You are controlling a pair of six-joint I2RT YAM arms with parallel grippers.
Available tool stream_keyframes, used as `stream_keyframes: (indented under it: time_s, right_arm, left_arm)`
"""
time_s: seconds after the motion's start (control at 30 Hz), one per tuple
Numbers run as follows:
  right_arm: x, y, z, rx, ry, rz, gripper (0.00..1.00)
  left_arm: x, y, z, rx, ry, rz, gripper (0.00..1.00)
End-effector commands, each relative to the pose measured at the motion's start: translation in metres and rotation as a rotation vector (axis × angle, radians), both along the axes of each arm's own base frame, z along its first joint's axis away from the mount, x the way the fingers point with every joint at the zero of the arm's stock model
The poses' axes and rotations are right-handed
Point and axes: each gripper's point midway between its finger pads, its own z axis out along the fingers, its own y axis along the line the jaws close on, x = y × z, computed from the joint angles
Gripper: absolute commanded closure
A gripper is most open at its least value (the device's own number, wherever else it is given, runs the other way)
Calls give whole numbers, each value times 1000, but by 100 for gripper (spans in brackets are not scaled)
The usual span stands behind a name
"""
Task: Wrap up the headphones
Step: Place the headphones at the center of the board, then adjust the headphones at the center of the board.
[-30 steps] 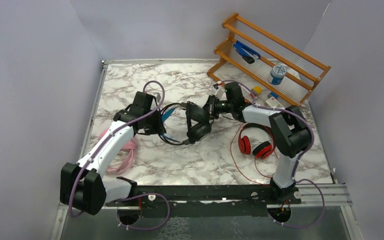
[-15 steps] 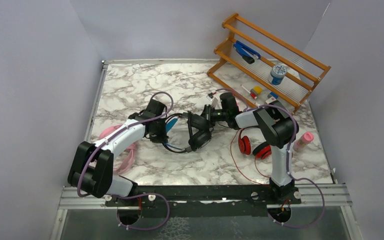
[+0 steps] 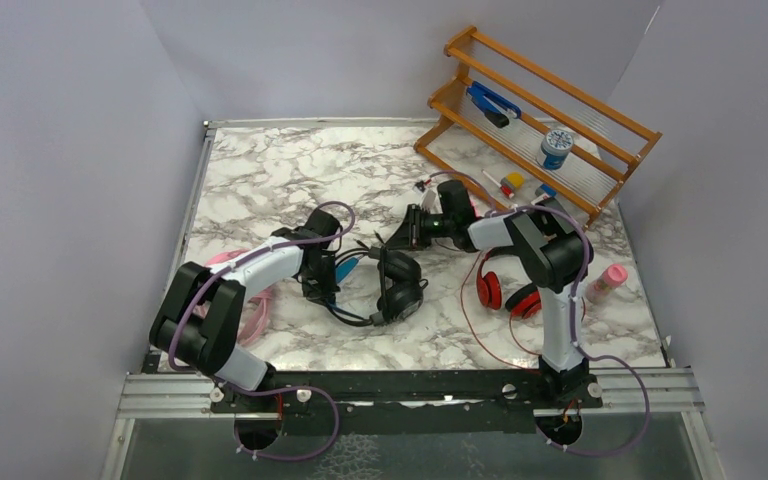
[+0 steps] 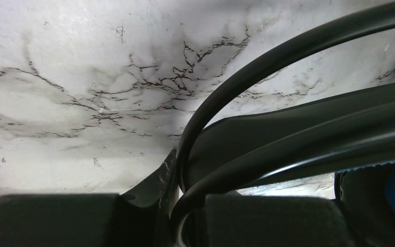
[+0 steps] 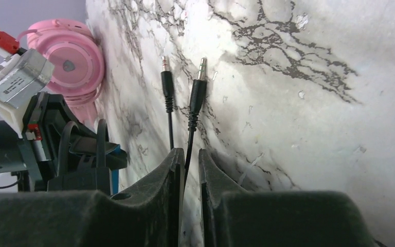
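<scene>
The thin headband hoops of the black-and-blue headphones are pinched between the pressed-together fingers of the left hand (image 4: 185, 206), low over the marble table (image 3: 280, 170). Just past those fingers, to their right, runs the broad dark band of the black-and-blue headphones (image 3: 400, 285), with a patch of blue at the far right edge of the wrist view. From above, this headset lies between the two hands, its ear cups on the table just right of the left hand (image 3: 328, 290) and just below the right hand (image 3: 395, 243).

The right hand (image 5: 189, 159) holds its fingers slightly spread. A thin cable (image 5: 191, 121) passes through the narrow gap, lying against one finger, and it is not squeezed. Its jack plug (image 5: 199, 77) sits just beyond the fingertips, close to the table. A second, slimmer plug shows beside it; whether that is a reflection I cannot tell.

The pink headphones (image 5: 72, 62) lie beyond the left hand, on its outer side. The red headphones (image 3: 505, 290) rest behind the right hand, beside its arm, well apart from the wooden rack (image 3: 540, 110).
</scene>
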Motion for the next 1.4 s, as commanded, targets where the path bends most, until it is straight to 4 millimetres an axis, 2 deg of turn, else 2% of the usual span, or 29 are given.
stream_keyframes:
  time_s: [0.0, 0.13, 0.4, 0.53, 0.73, 0.8, 0.93, 1.0, 1.17, 1.23, 1.37]
  right_arm:
    - [6, -6, -18, -95, 4, -1, 78]
    - [17, -7, -11, -146, -23, 2, 68]
    - [44, -17, 11, -314, -105, 2, 36]
    - [53, -31, 18, -428, -129, -15, 31]
    - [60, -45, 43, -499, -202, -39, 26]
    - [60, -45, 53, -500, -216, -25, 26]
    - [46, -38, 78, -432, -223, 31, 25]
    - [36, -36, 86, -390, -227, 51, 24]
    - [19, -43, 79, -408, -188, 79, 23]
    - [17, -49, 68, -446, -178, 78, 23]
    - [14, -67, 37, -570, -145, 68, 26]
  left_arm:
    - [-16, 11, -9, 64, 65, -23, 100]
    - [-16, 15, -9, 95, 63, -10, 100]
    - [-21, 19, -6, 117, 83, 17, 98]
    - [-23, 17, -4, 103, 92, 25, 87]
    - [-19, 17, 2, 106, 78, 23, 73]
    - [-18, 15, 5, 97, 78, 22, 65]
    - [-12, 16, 14, 97, 35, 28, 47]
    - [-8, 17, 21, 103, 10, 31, 42]
    - [-4, 17, 35, 96, -25, 30, 32]
    - [-3, 17, 42, 89, -41, 32, 30]
    - [4, 14, 73, 44, -129, 32, 22]
